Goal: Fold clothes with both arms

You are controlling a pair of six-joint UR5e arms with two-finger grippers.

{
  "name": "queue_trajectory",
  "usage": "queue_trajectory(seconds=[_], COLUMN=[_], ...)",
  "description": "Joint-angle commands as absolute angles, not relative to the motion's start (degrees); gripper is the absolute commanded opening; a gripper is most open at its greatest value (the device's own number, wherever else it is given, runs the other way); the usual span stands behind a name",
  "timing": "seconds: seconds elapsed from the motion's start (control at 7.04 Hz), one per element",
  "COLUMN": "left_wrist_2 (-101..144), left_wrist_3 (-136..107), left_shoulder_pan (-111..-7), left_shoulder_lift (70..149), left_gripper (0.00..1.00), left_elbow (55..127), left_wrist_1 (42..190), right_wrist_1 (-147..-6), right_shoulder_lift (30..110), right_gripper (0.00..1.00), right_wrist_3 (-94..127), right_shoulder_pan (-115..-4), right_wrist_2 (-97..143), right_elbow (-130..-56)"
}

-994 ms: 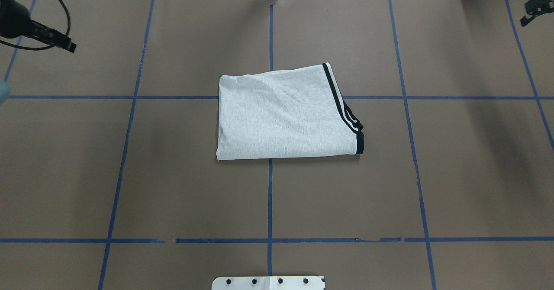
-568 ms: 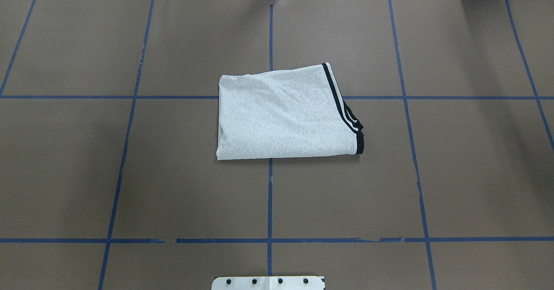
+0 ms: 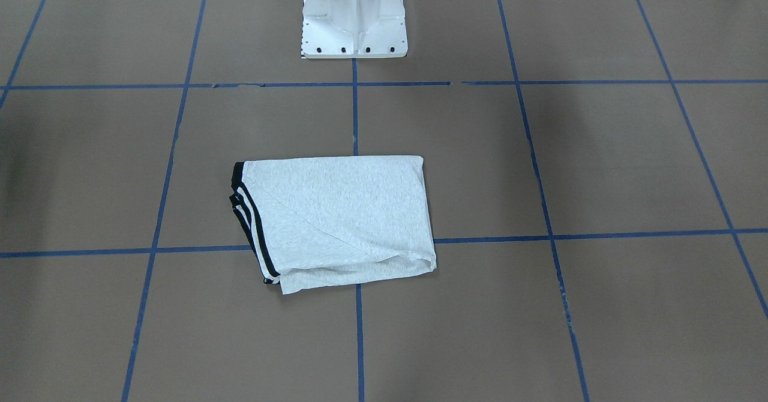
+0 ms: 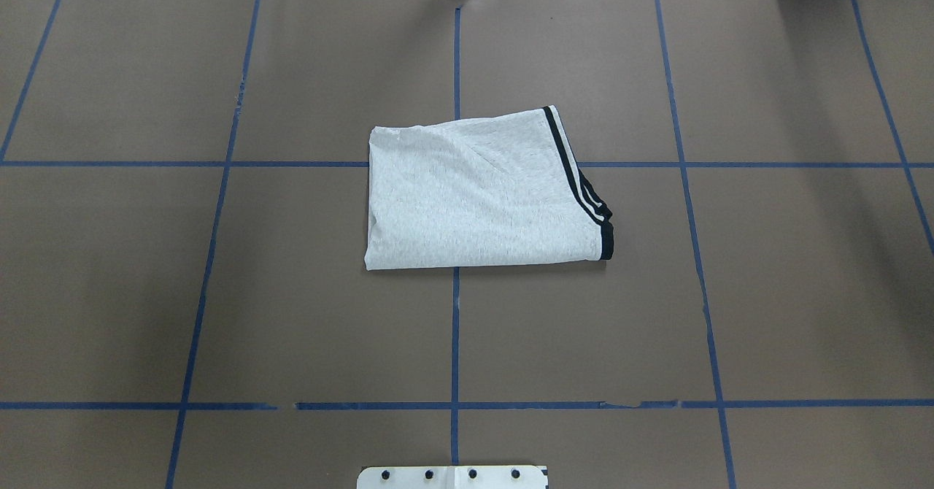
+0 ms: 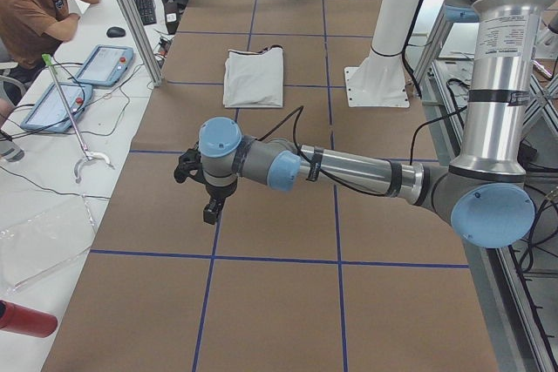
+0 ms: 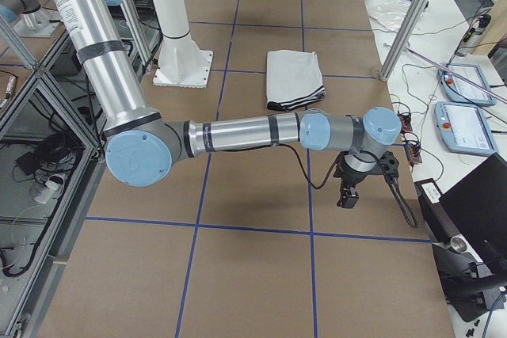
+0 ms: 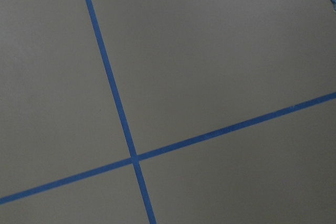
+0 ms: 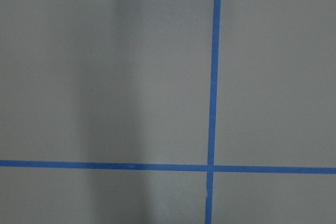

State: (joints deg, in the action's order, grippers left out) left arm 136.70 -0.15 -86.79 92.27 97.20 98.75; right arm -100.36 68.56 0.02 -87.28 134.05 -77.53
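Left arm [image 5: 349, 167], right arm [image 6: 238, 132] newly withdrawn, well apart from T-shirt [image 4: 474, 197]; fingers' state untellable.

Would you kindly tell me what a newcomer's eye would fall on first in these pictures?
First, the folded grey T-shirt lying flat at the middle of the brown table, its black-and-white striped trim along one edge. Next, the left arm and the right arm, each stretched high over an opposite table end, far from the T-shirt.
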Motion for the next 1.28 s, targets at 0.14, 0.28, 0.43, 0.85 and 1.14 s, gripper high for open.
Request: queue_trajectory(seconds=[0.14, 0.28, 0.43, 0.85, 1.14], left_wrist_2=[136.67, 134.93, 133.43, 133.86, 133.42], left_wrist_3=[-4.90, -4.92, -5.10, -5.36, -5.19], left_shoulder_pan=[-87.36, -87.19, -87.10, -87.19, -87.36], left_shoulder_lift=[95.79, 95.89, 95.89, 96.24, 97.91], left_gripper=[1.00, 1.00, 1.00, 1.00, 1.00], left_elbow=[95.46, 94.58, 93.96, 92.65, 91.50], left_wrist_1=[99.05, 100.01, 101.15, 100.63, 99.67], right_wrist_1=[-100.28, -100.20, -100.20, -99.76, -99.67], right_shoulder_lift=[73.65, 73.65, 73.65, 75.67, 76.46], right_gripper=[1.00, 1.00, 1.00, 1.00, 1.00], right_wrist_3=[0.53, 0.70, 0.79, 0.97, 0.97], right_shoulder_pan=[-85.78, -84.30, -83.50, -83.50, -84.19], right_wrist_2=[134.39, 134.12, 133.25, 133.76, 135.87], right_elbow=[-83.75, -83.59, -83.41, -83.06, -83.06])
